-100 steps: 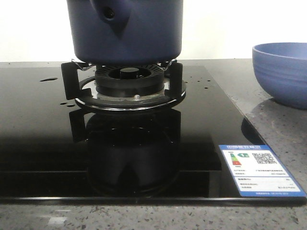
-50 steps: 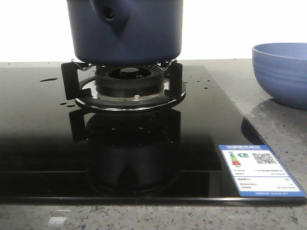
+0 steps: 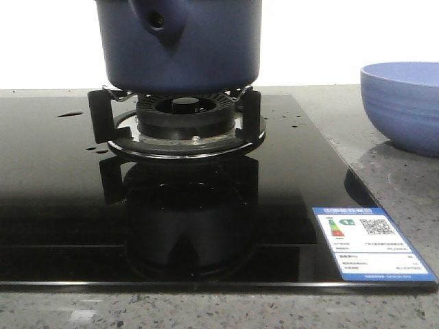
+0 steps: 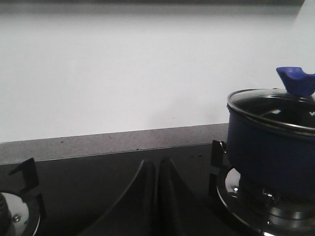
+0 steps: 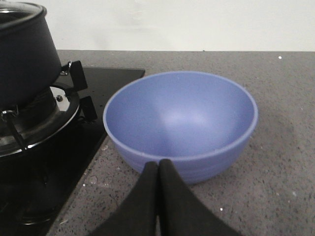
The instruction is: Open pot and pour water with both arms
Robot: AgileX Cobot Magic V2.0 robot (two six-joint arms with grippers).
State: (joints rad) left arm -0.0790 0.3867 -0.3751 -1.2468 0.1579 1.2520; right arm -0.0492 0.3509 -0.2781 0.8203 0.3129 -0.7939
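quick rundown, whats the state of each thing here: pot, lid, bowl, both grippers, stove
pot: upright on the burner stand, lid on
lid: glass, closed on the pot, blue knob on top
bowl: upright on the counter beside the stove, looks empty
left gripper: shut, holding nothing
right gripper: shut, holding nothing, close to the bowl
burner: no flame visible
stove top: a few water drops on the glass

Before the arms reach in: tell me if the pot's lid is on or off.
On. In the left wrist view a glass lid with a blue knob sits on the pot, which stands upright on the burner.
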